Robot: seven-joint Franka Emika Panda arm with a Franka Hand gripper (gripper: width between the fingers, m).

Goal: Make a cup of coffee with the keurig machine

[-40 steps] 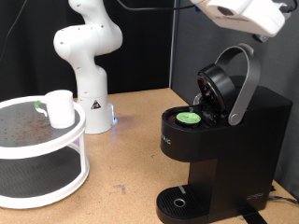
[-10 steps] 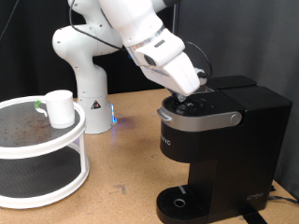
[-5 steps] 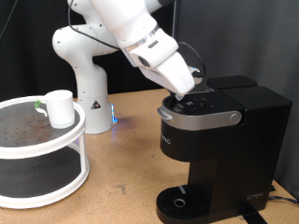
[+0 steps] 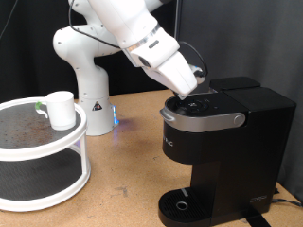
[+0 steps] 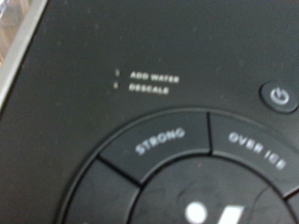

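Note:
The black keurig machine [image 4: 222, 151] stands at the exterior view's right with its lid down. My gripper [image 4: 196, 96] is right over the silver-rimmed button panel [image 4: 202, 107], fingertips at or on it; the hand hides them, so contact is unclear. The wrist view shows only the panel close up: the STRONG button [image 5: 159, 140], the OVER ICE button [image 5: 252, 142] and the power button [image 5: 278, 95]; no fingers show there. The white cup [image 4: 61, 109] stands on the top shelf of the round two-tier stand [image 4: 43, 184] at the exterior view's left, far from the gripper.
My white arm's base [image 4: 88, 66] stands at the back, between stand and machine. The machine's round drip base [image 4: 185, 206] holds nothing. A small green patch is on the handle of the cup on the shelf.
Four seconds ago the lid stood open with a green-topped pod inside and the gripper was high up. Now the lid is shut. Over the last second the gripper barely shifted over the panel.

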